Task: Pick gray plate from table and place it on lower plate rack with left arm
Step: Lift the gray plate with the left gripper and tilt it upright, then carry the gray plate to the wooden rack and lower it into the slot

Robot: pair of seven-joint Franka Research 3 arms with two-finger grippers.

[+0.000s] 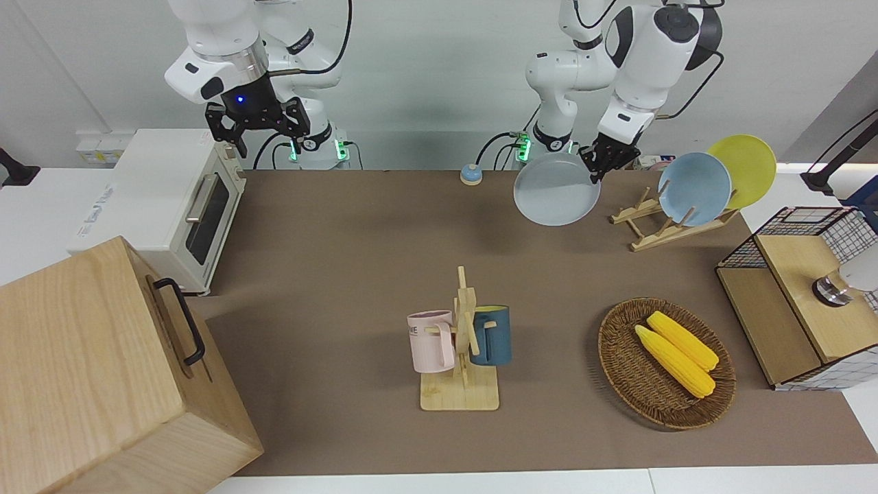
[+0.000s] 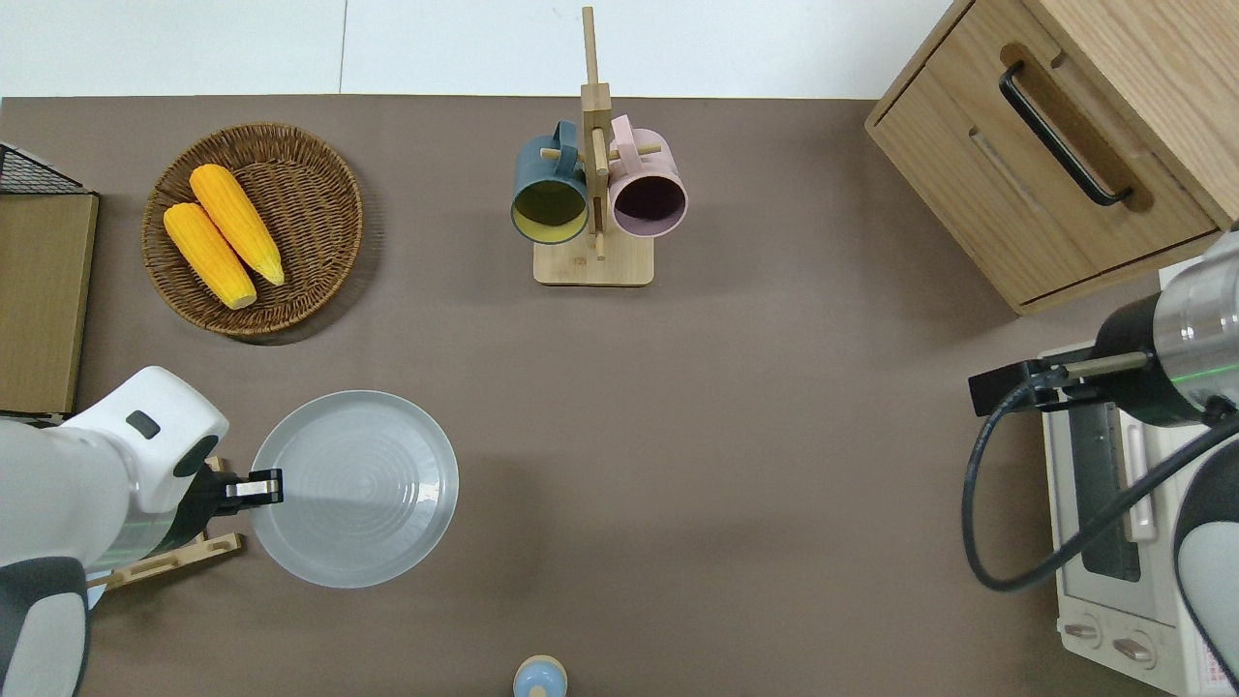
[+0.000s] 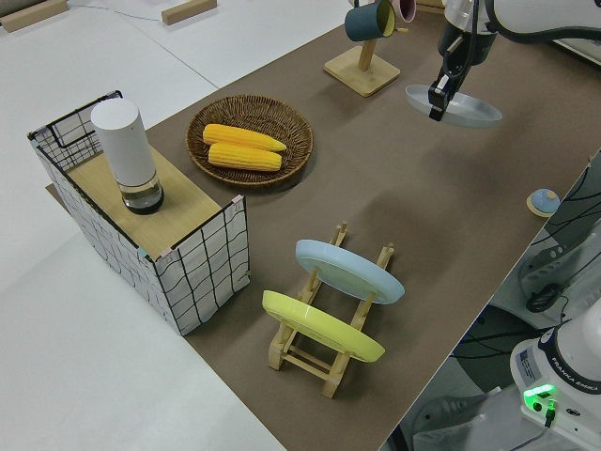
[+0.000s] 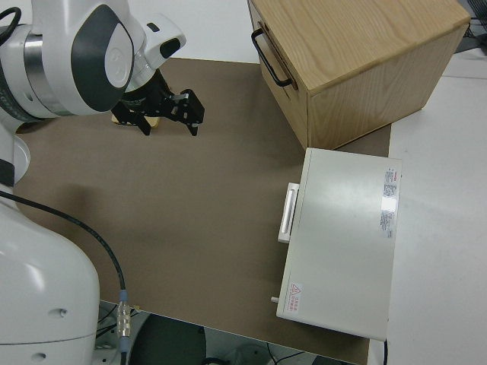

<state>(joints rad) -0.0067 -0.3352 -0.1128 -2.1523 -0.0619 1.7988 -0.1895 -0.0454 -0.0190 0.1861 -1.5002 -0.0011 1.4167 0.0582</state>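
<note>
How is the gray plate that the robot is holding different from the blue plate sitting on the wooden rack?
The gray plate is pale and grayish; the blue plate is a brighter sky blue. The gray plate hangs in the air, gripped at its rim by the left hand, while the blue plate stands in the rack, untouched. The gray plate lies close to level; the blue plate leans steeply on edge. Both are round with a shallow rim.
</note>
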